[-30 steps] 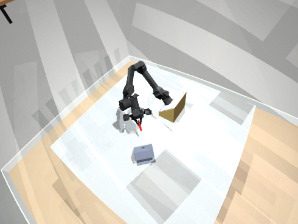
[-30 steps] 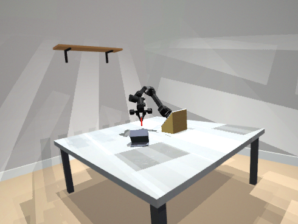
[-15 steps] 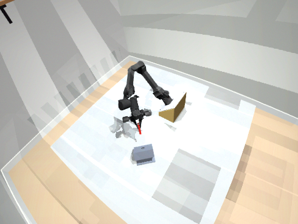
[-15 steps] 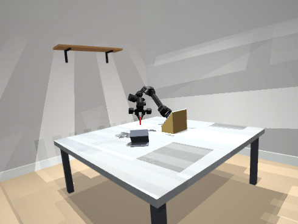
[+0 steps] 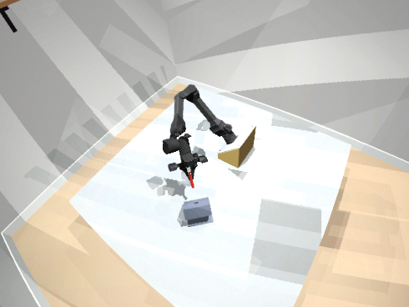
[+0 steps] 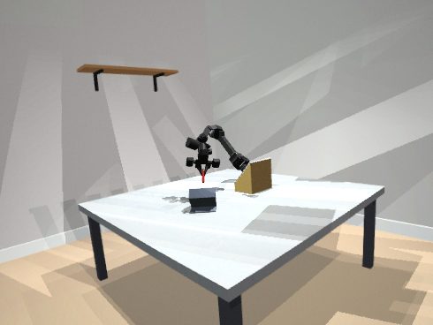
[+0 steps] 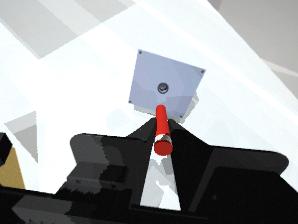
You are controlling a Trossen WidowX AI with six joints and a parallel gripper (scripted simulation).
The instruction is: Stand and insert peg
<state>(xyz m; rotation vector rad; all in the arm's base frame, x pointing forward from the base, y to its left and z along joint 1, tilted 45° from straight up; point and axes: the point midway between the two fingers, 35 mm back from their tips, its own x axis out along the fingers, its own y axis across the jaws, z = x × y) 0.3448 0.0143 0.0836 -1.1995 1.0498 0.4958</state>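
The red peg [image 5: 192, 183] [image 6: 203, 177] [image 7: 162, 120] is held above the table. My gripper [image 5: 190, 175] [image 6: 203, 171] [image 7: 161, 121] is shut on it. In the wrist view, the peg's white-banded end is nearest the camera and its plain end points away, beyond the fingertips. The blue-grey sloped panel [image 5: 204, 205] [image 6: 202, 193] [image 7: 150, 75] stands apart from the peg. Its single hole [image 5: 196, 203] [image 7: 163, 88] shows just beyond the plain end in the wrist view. The exterior view does not show the hole clearly.
A gold wedge-shaped block [image 5: 247, 147] [image 6: 261, 177] [image 7: 11, 172] stands on the table [image 5: 292, 175] [image 6: 155, 230], close beside the arm's base. A brown shelf [image 6: 128, 70] hangs on the wall behind. Patchy shadows lie across the table.
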